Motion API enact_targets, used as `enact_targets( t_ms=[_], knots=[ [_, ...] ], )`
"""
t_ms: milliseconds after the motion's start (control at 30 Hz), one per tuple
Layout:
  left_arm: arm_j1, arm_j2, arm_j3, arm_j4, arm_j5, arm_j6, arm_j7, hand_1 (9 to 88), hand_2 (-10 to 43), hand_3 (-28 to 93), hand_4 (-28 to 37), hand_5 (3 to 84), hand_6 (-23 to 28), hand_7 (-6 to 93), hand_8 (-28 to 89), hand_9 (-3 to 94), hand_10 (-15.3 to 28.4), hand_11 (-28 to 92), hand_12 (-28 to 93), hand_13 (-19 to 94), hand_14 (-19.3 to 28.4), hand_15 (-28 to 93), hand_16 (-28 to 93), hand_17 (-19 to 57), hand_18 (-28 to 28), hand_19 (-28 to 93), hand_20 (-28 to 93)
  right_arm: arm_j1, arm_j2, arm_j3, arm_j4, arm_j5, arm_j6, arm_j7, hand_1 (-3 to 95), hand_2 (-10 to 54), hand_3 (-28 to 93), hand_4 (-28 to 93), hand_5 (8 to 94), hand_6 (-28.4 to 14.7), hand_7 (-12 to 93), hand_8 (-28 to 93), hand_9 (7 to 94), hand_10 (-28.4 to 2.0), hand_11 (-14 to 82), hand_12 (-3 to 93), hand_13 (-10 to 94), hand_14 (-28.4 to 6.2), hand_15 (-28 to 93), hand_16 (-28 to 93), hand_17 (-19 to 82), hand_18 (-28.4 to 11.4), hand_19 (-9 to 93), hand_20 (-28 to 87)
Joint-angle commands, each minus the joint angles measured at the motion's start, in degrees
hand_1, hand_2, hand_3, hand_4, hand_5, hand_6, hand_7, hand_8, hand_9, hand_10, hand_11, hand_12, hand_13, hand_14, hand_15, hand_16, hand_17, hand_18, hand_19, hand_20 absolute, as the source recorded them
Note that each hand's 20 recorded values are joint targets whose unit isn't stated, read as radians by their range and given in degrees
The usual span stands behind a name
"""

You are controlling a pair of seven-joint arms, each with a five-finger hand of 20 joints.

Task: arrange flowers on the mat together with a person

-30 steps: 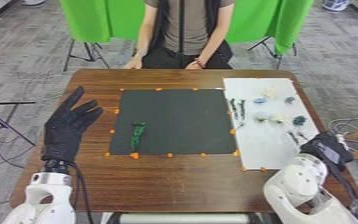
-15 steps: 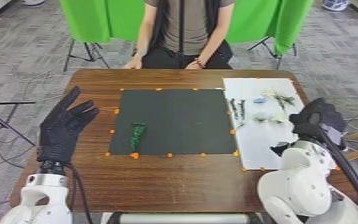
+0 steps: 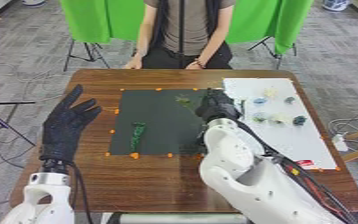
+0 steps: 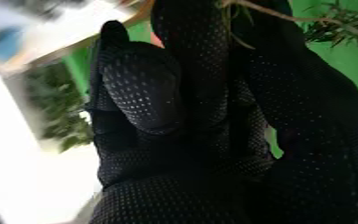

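My right hand (image 3: 218, 107) is over the right edge of the dark mat (image 3: 171, 145), shut on a green sprig (image 3: 184, 102) whose leafy tip points toward the mat's far part. In the right wrist view, a thin brown stem crosses the fingers of my right hand (image 4: 184, 95), and green leaves of the sprig (image 4: 340, 31) stick out beyond them. A dark green stem (image 3: 138, 136) lies on the mat's left part. Over the table's left side, my left hand (image 3: 62, 127) is open, its fingers straight and apart.
The white sheet (image 3: 314, 145) at the right holds a blue flower (image 3: 260, 101), a pale flower (image 3: 270, 93), a dark teal one (image 3: 299, 120) and several others. Orange markers edge the mat. A person sits across the table, hands near its far edge.
My right hand has moved left from the white sheet to the mat, bringing the green sprig with it. A second ago it was near the sheet's near right part. My left hand has barely moved.
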Motion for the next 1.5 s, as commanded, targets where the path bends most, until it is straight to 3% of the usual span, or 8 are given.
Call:
enact_targets(
  t_ms=[33, 167, 333, 500, 867, 1033, 1267, 1500],
  knots=[
    [-1.4, 0.92, 1.93, 0.78, -0.86, 1.26, 1.09, 20.7, 12.0, 72, -28.3, 31.2, 6.5, 10.9, -9, 35.7, 19.0, 24, 10, 28, 24.4, 46, -8, -5.2, 25.7, 62, -7, 3.2, -3.5, -7.6, 3.4, -3.2, -3.0, -2.8, 55.1, -9.3, 64, -27, 86.6, -0.8, 21, 2, 90.6, -11.1, 37.0, 23.0, 81, -8.7, 69, 20, 32, -22.4, 90, 3],
    [-1.9, 2.37, 3.48, 0.91, -1.91, 2.57, 3.06, 20.7, 12.0, 72, -28.3, 31.1, 6.5, 11.0, -9, 35.6, 19.1, 24, 10, 28, 24.4, 46, -8, -5.2, 25.7, 62, -7, 4.1, -4.4, -9.8, 5.4, -5.2, -4.2, -4.3, 54.8, -9.3, 64, -27, 86.4, -0.8, 21, 1, 90.7, -11.1, 37.2, 22.8, 81, -8.7, 69, 20, 32, -22.5, 91, 3],
    [-3.3, 3.15, 5.0, 1.37, -2.24, 2.77, 3.85, 20.8, 12.0, 72, -28.3, 31.1, 6.5, 11.0, -9, 35.6, 19.1, 24, 10, 28, 24.3, 46, -8, -5.2, 25.7, 62, -7, 4.4, -5.9, -10.2, 7.3, -4.6, -7.7, -4.4, 53.8, -9.2, 63, -27, 86.3, -0.8, 21, 1, 91.4, -11.1, 37.9, 22.6, 82, -8.6, 69, 20, 32, -22.8, 91, 3],
    [-3.6, 3.01, 4.92, 1.5, -2.15, 2.57, 3.88, 21.1, 12.0, 72, -28.3, 31.1, 6.5, 11.2, -9, 35.7, 19.0, 24, 10, 28, 24.3, 46, -8, -5.2, 25.6, 62, -7, 3.5, -6.1, -10.8, 7.4, -4.1, -7.1, -4.7, 52.0, -8.8, 61, -26, 85.5, -1.3, 20, 0, 91.8, -11.4, 38.3, 22.4, 82, -8.9, 70, 20, 33, -23.3, 92, 2],
    [-4.3, 4.53, 6.35, 1.51, -3.04, 3.44, 5.05, 21.5, 12.0, 72, -28.3, 31.2, 6.5, 11.4, -9, 35.7, 19.0, 24, 10, 28, 24.4, 46, -8, -5.2, 25.5, 62, -7, 2.2, -7.7, -10.5, 7.4, -4.6, -8.1, -5.0, 47.0, -6.9, 62, -25, 87.0, -0.8, 19, -1, 93.4, -11.3, 39.6, 21.7, 84, -9.2, 70, 19, 34, -24.0, 93, 0],
    [-3.8, 5.1, 6.41, 1.31, -3.31, 3.93, 5.29, 21.7, 12.0, 73, -28.3, 31.3, 6.5, 11.4, -9, 35.6, 19.0, 24, 10, 28, 24.3, 46, -8, -5.2, 25.5, 62, -7, 1.6, -8.6, -9.8, 7.5, -4.8, -9.2, -4.8, 41.6, -5.3, 63, -24, 91.3, -0.3, 18, -14, 93.7, -11.1, 43.8, 19.3, 88, -8.6, 68, 20, 36, -24.7, 93, 1],
    [-3.8, 3.09, 5.58, 1.61, -1.86, 2.29, 3.25, 21.9, 12.1, 73, -28.3, 31.3, 6.5, 11.4, -9, 35.7, 19.0, 24, 10, 28, 24.3, 46, -8, -5.2, 25.4, 62, -7, 1.0, -8.1, -9.1, 6.6, -4.4, -7.4, -4.6, 39.0, -3.3, 59, -23, 91.0, -0.6, 17, -14, 93.7, -11.1, 44.0, 18.2, 89, -8.7, 66, 20, 37, -25.2, 93, 0],
    [-3.6, 0.56, 3.91, 2.02, -0.33, -0.05, 0.92, 21.9, 12.1, 72, -28.3, 31.5, 6.6, 11.4, -9, 35.7, 19.0, 24, 10, 28, 24.4, 46, -8, -5.3, 25.4, 62, -7, 3.9, -4.5, -10.8, 2.3, -3.5, 4.9, -2.9, 37.1, -2.0, 56, -22, 87.8, -1.3, 16, -13, 93.7, -11.4, 42.3, 18.1, 89, -8.9, 65, 21, 36, -25.4, 93, -1]
  ],
)
